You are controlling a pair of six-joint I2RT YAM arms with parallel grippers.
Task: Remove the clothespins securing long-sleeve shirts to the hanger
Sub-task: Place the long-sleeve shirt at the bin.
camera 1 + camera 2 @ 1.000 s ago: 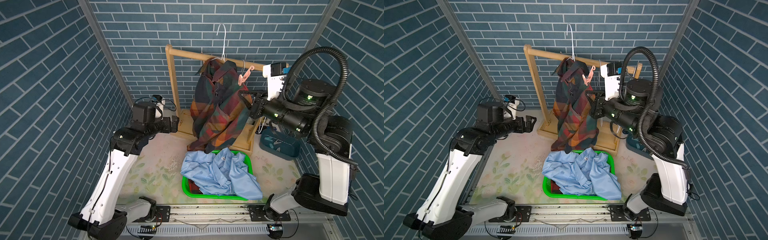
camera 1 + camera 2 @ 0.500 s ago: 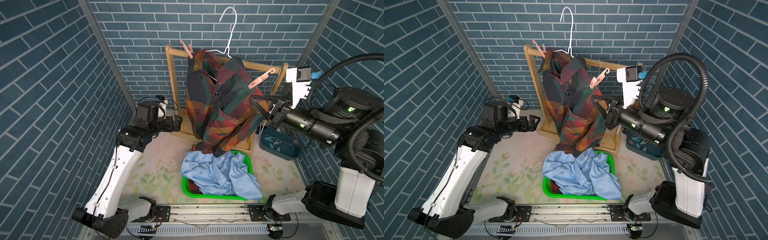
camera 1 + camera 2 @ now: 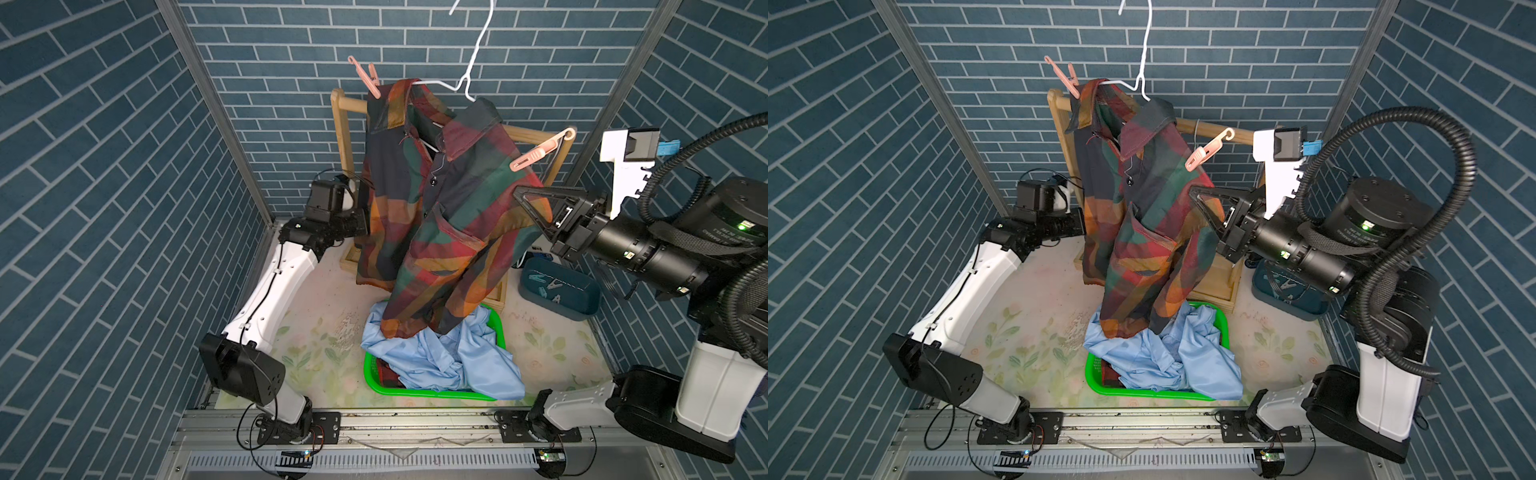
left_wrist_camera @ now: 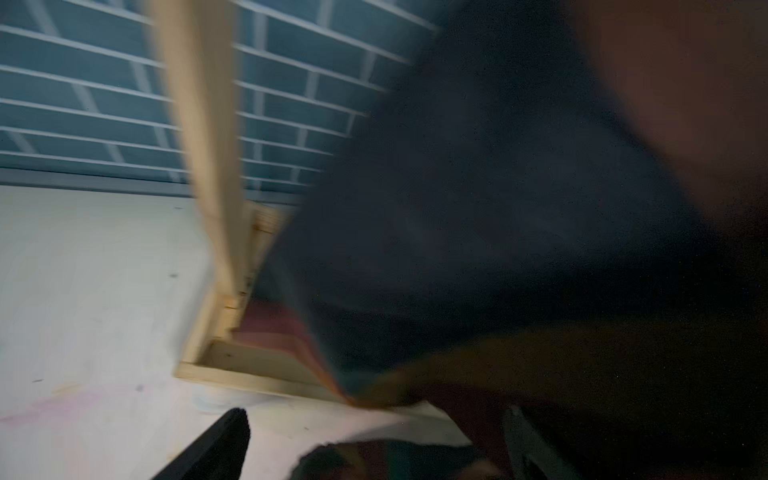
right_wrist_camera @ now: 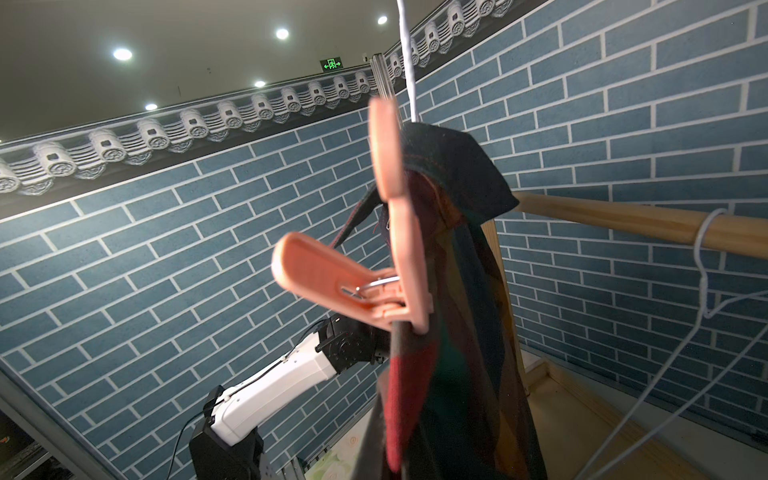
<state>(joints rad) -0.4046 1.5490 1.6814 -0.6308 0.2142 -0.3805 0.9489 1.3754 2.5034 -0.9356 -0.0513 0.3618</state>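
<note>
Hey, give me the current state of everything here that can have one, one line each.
plaid shirt: on the hanger, pinned at both shoulders
hanger: tilted, hook off the rail
upper pink clothespin: clamped on the shirt
lower pink clothespin: clamped on the shirt
light blue shirt: crumpled in the green basket
right gripper: shut on the plaid shirt's shoulder
left gripper: open

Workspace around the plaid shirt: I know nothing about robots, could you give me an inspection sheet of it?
Surface: floral mat, some scuffs.
Job's things: plaid shirt on white hanger, hook clear of the wooden rail; pink clothespins, one at each shoulder.
Clutter: green basket holding light blue shirt; dark bin with loose pins.
Grippers: right gripper shut on the plaid shirt's shoulder; left gripper open, close beside the shirt.
Cables: black hose looping over the right arm.
Surroundings: blue brick walls.
</note>
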